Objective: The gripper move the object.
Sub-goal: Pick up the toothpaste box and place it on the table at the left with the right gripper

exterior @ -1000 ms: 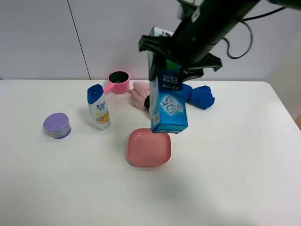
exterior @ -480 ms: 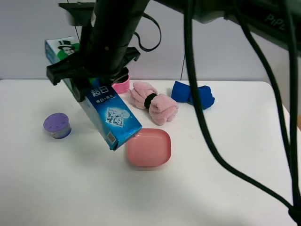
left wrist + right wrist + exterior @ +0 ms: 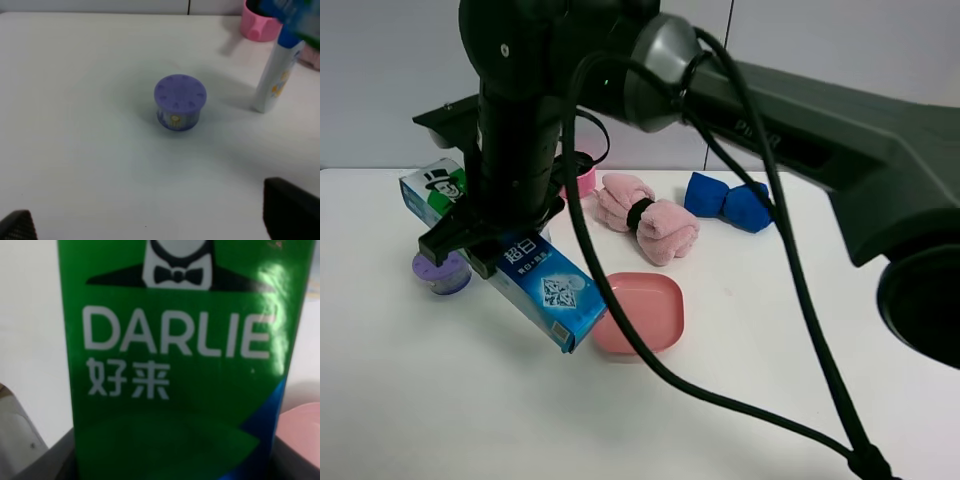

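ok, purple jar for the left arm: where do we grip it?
Probably best to grip the purple jar across its round side wall, just under the lid, coming straight down from above. It stands upright with a flat top, so any pair of opposite sides works, and the shampoo bottle stands apart from it.

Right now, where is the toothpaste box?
In the exterior high view the toothpaste box hangs tilted, left of centre, in the right pincer, between the purple jar and pink dish.
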Controlling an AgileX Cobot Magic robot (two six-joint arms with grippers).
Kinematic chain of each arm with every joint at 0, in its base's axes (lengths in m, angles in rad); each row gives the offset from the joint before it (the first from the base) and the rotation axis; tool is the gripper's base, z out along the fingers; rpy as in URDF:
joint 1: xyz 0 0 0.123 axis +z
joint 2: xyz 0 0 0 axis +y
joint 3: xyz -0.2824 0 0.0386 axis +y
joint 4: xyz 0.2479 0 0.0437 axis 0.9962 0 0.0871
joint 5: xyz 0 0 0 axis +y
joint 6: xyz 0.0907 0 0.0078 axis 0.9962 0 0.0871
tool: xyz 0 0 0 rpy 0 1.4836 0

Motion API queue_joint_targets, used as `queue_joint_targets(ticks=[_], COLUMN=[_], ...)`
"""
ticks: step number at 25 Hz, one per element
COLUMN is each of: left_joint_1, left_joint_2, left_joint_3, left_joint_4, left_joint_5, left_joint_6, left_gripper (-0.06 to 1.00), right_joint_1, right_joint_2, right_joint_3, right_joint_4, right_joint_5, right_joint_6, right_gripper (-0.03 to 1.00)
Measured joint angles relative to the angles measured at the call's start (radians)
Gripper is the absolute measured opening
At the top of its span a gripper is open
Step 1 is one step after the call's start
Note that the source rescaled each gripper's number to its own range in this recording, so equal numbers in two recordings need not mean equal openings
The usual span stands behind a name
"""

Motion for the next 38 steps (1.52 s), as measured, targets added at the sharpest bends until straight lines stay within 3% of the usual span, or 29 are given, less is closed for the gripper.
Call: queue_joint_targets(ticks=[29, 38], left_joint_1=[0.0, 0.0], left_joint_2=[0.0, 0.0], left_joint_3=[0.0, 0.0], left_joint_4=[0.001, 0.001], left_joint_5=[0.0, 0.0], left_joint_6=[0.0, 0.0], left_gripper=[1.0, 1.0], right_joint_1=[0.016, 0.019], right_joint_2=[0.216, 0.256], right_joint_3=[-0.001, -0.002], right_joint_4=[0.057, 0.056], right_joint_5=[-0.017, -0.075], right_joint_6=[0.006, 0.254], right_gripper=[0.01, 0.01])
